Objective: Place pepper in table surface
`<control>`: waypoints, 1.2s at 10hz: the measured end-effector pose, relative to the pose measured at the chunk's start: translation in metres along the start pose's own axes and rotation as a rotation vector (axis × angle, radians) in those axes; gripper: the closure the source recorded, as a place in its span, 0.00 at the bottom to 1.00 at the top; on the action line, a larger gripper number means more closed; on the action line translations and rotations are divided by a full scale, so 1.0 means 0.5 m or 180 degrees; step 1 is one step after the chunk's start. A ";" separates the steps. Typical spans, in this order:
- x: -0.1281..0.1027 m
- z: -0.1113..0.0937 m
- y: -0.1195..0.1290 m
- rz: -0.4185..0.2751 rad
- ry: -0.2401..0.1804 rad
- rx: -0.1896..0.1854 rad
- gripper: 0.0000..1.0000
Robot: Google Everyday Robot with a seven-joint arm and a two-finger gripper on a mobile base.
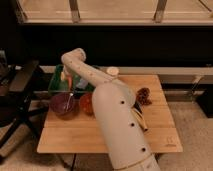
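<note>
My gripper (67, 82) hangs at the end of the white arm, reaching down into the green tray (54, 86) at the table's back left. It stands open. A small orange-red pepper (72, 80) shows right beside the gripper, over the tray; I cannot tell whether they touch. The light-wood slatted table surface (75, 137) spreads in front of the tray, and the arm's thick white body covers its middle.
A purple bowl (63, 105) and an orange-red bowl (86, 103) stand just in front of the tray. A brown object (144, 95) lies at the table's right back. A black chair (20, 92) stands to the left, close to the table's edge.
</note>
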State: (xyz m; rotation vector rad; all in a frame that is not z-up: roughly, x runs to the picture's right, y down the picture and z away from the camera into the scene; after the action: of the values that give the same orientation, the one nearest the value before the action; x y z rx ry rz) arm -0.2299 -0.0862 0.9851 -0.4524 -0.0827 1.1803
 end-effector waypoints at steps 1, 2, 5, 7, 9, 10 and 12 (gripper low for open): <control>0.008 0.018 0.003 -0.0033 0.0038 0.0078 0.34; 0.015 0.032 -0.002 -0.0048 0.0070 0.0133 0.34; 0.006 0.048 -0.013 -0.0095 0.0104 0.0233 0.34; 0.002 0.057 -0.025 -0.0078 0.0113 0.0255 0.34; 0.005 0.074 -0.030 -0.0037 0.0138 0.0228 0.34; 0.007 0.083 -0.031 -0.0005 0.0147 0.0198 0.34; 0.014 0.098 -0.034 0.0069 0.0166 0.0118 0.34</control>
State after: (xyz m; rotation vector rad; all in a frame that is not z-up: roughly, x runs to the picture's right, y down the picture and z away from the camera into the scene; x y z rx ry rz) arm -0.2268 -0.0703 1.0349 -0.4522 -0.0109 1.1886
